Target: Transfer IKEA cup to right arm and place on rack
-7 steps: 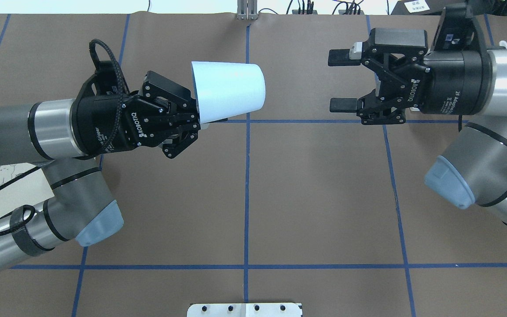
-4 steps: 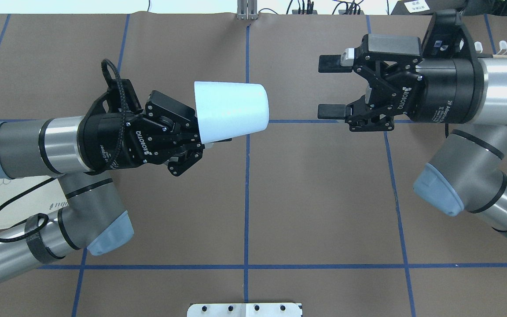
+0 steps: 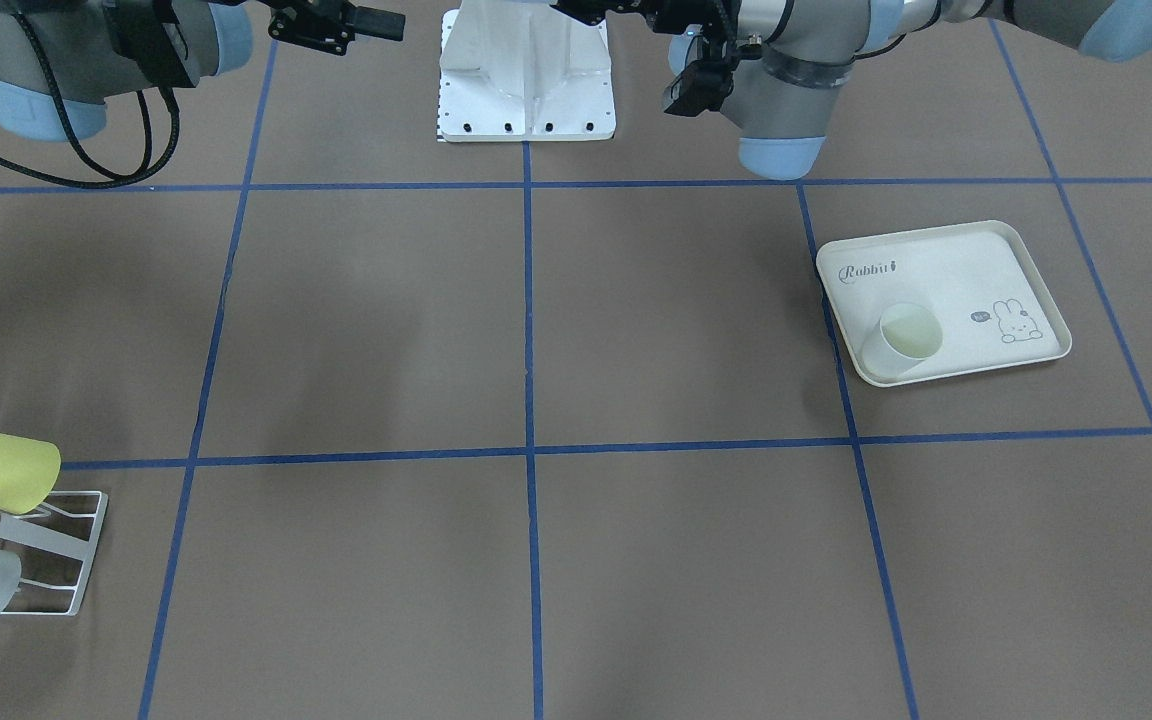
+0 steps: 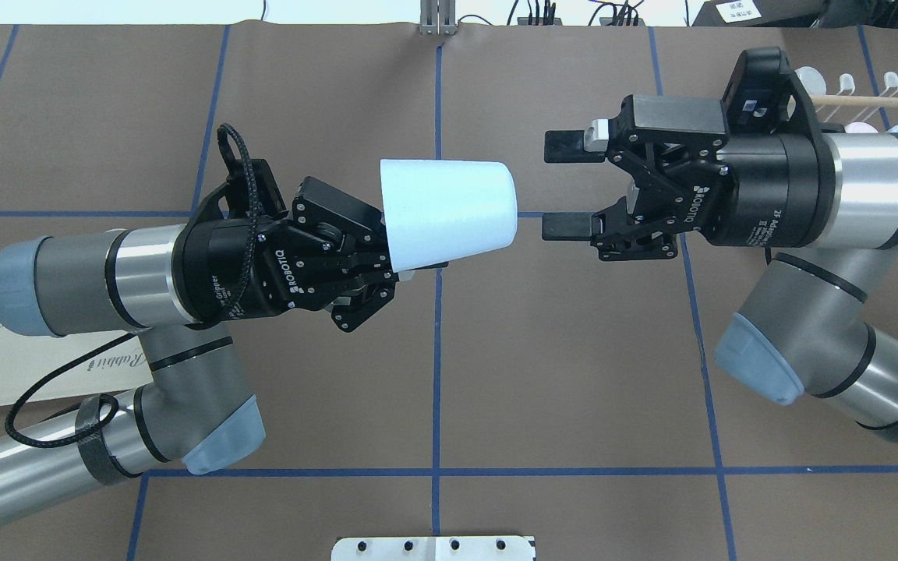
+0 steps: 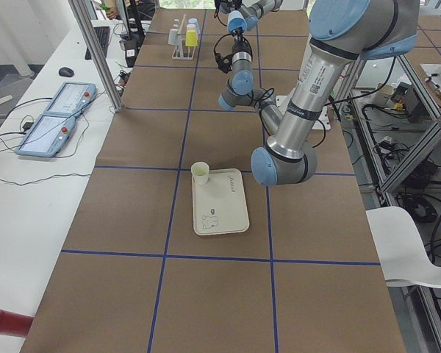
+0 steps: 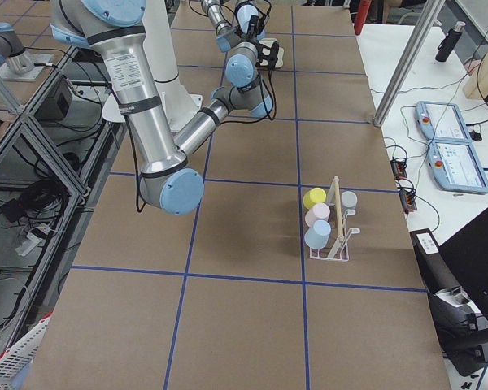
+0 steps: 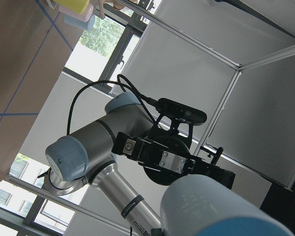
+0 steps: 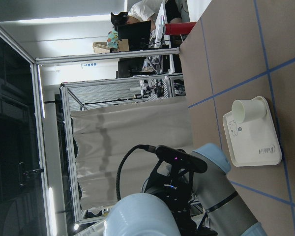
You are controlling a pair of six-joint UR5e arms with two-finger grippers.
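Note:
The pale blue IKEA cup (image 4: 449, 210) lies sideways in the air over the table's middle, its base pointing right. My left gripper (image 4: 404, 265) is shut on the cup's rim. My right gripper (image 4: 566, 185) faces it from the right, open, with its fingertips (image 4: 564, 146) a short gap from the cup's base and nothing between them. In the left wrist view the cup (image 7: 221, 211) fills the bottom, with the right gripper beyond it. The white wire rack (image 6: 335, 231) with its wooden dowel stands at the far right and carries several cups.
A cream rabbit-print tray (image 3: 976, 265) lies on my left side, with one pale cup (image 3: 904, 340) on it. The rack (image 3: 46, 545) sits near the table's operator-side edge. The robot's white base plate (image 4: 433, 548) is at the near middle edge.
Both arms have closed in on each other: the left carried the cup rightward and nearer to me, the right moved left. The gap between cup and right fingertips has shrunk.

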